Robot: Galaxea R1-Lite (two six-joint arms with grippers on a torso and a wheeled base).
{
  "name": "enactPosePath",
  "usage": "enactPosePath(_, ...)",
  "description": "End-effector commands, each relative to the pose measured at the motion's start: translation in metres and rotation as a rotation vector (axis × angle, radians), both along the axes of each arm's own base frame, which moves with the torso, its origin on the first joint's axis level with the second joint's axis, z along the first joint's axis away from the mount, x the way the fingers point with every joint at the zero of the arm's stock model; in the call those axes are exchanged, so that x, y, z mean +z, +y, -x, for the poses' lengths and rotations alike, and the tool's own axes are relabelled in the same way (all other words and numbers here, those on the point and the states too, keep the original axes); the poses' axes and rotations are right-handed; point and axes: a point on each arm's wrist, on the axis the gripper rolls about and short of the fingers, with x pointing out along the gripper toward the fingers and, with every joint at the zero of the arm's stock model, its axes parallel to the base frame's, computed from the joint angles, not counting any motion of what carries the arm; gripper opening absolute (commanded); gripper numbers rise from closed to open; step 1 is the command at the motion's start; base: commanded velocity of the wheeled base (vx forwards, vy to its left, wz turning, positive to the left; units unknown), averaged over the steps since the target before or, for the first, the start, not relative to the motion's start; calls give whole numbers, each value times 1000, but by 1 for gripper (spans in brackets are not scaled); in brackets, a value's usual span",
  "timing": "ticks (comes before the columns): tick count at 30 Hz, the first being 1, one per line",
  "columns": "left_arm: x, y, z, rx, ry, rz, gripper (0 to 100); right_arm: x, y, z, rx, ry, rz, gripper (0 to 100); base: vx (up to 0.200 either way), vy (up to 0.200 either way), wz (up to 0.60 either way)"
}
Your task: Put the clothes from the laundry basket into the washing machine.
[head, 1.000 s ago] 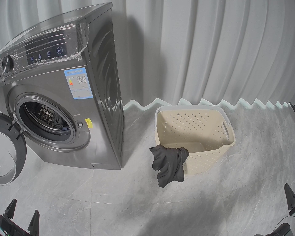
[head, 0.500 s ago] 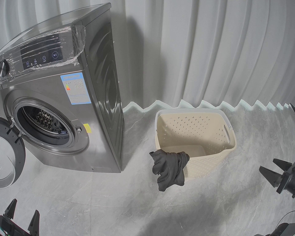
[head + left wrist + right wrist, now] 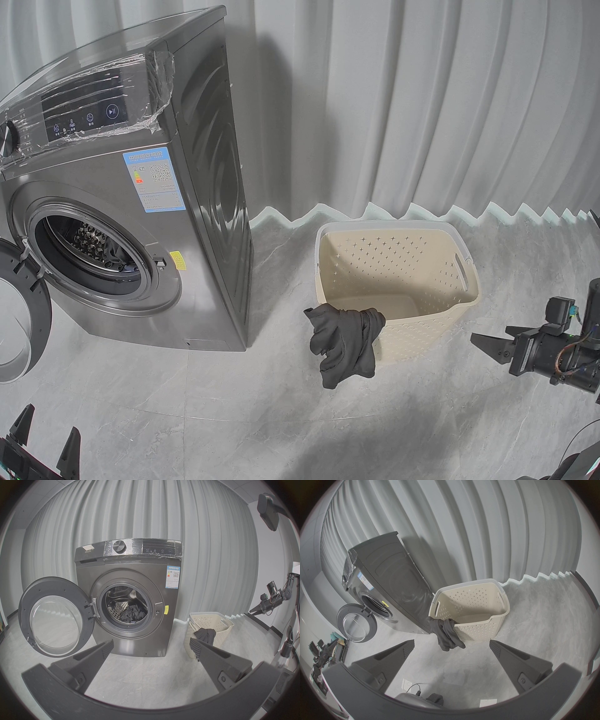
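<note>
**Trainee:** Which step is in hand, and where is the load?

**Instructor:** Pick-up, by my judgement. The dark garment [image 3: 344, 340] hangs over the near rim of the laundry basket [image 3: 406, 337], at the corner facing the washing machine [image 3: 206, 187]. Most of it trails down the basket's outer wall toward the floor.

**Trainee:** State of the end effectors?

**Instructor:** The right gripper [image 3: 490, 334] is at the basket's right side, near it but apart, with jaws spread and nothing held. The left gripper [image 3: 51, 420] is well apart from the basket, beyond the machine side, also spread and empty.

**Trainee:** Recommended approach?

**Instructor:** Bring the right gripper across to the rim corner. Close on the bunched fabric at the rim, not the hanging tail. Lift straight up before travelling, so the cloth does not snag the rim and tip the basket.

**Trainee:** Container contents?

**Instructor:** The basket interior appears bare. The machine stands left of the basket with its door [image 3: 19, 312] swung wide, and its drum [image 3: 126, 608] already holds dark clothes [image 3: 131, 615].
</note>
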Motion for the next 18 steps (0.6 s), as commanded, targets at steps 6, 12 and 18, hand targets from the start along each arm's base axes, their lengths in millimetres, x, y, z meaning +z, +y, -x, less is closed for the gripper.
enactPosePath(6,-5,0,0,-1,1,5,100,-36,36,-51,-31,102,35,100,0,0,0)
enactPosePath(12,-5,0,0,-1,1,5,100,-48,58,-69,-30,137,43,100,0,0,0)
enactPosePath(18,-4,0,0,0,3,6,100,-55,68,-91,-43,151,25,100,0,0,0)
